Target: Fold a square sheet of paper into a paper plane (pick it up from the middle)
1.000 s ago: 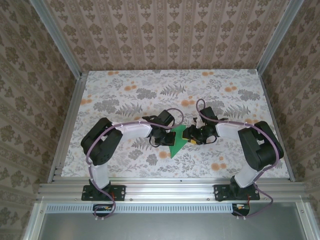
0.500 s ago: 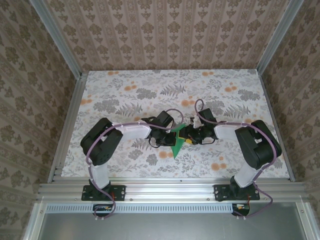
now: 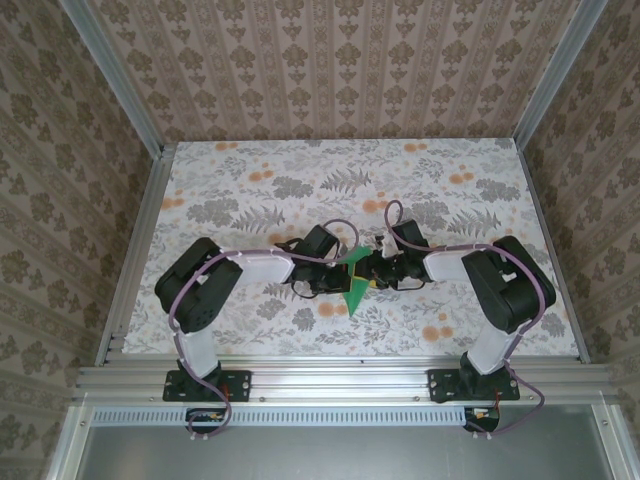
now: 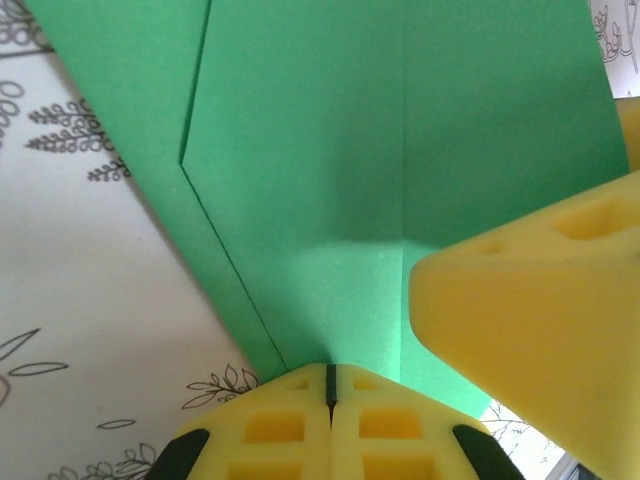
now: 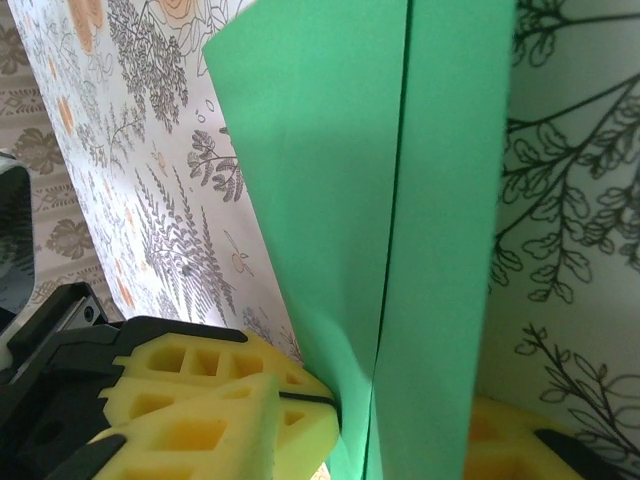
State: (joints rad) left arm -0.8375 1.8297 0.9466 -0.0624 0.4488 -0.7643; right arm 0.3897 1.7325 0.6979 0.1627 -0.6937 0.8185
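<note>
Poking from left jaws: paper plane [image 4: 400,150]

The table [image 3: 300,175] lies bare across its far half and along both side edges, open passage right up to the patterned walls [image 3: 320,70] closing it in on three sides. At front centre the left gripper [image 3: 340,280] and right gripper [image 3: 372,274] stand nose to nose with the folded green paper [image 3: 355,293] between them, their bent arms blocking either flank.
</note>
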